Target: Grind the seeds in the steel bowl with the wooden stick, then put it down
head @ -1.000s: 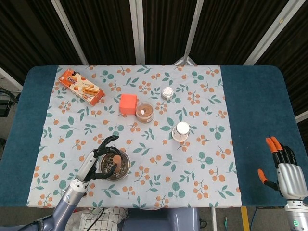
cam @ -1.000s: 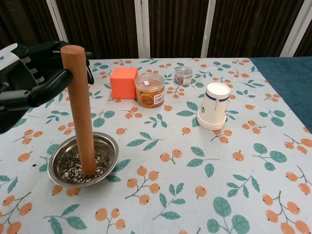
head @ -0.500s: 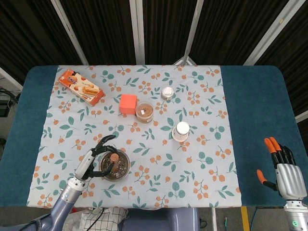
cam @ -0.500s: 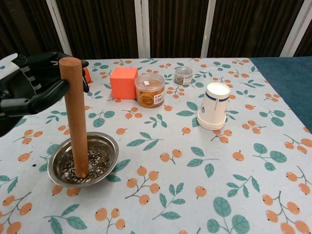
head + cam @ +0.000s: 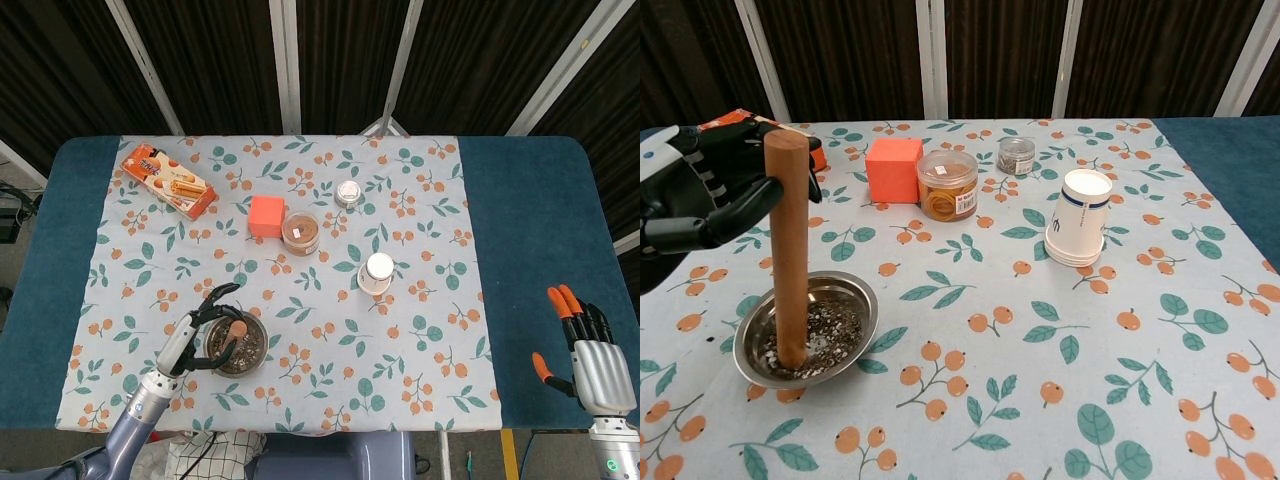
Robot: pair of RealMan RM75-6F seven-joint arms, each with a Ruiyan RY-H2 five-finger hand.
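Note:
The steel bowl point(image 5: 806, 329) point(image 5: 240, 346) with dark and white seeds sits near the table's front left. A wooden stick point(image 5: 790, 250) stands upright in it, its lower end in the seeds at the bowl's left side; from the head view I see its round top point(image 5: 239, 328). My left hand point(image 5: 710, 190) point(image 5: 197, 335) grips the stick near its top. My right hand point(image 5: 588, 350) hovers at the far right over the blue table edge, fingers spread, holding nothing; the chest view does not show it.
An orange cube point(image 5: 892, 169), a lidded jar of rubber bands point(image 5: 948, 184), a small tin point(image 5: 1016, 155) and stacked paper cups point(image 5: 1081, 231) stand mid-table. A snack box point(image 5: 169, 180) lies at the far left of the floral cloth point(image 5: 1040, 340).
My left hand has carried the stick leftward across the bowl, from the middle of the seeds to the left side. The bowl shifted slightly left. The right hand stayed put.

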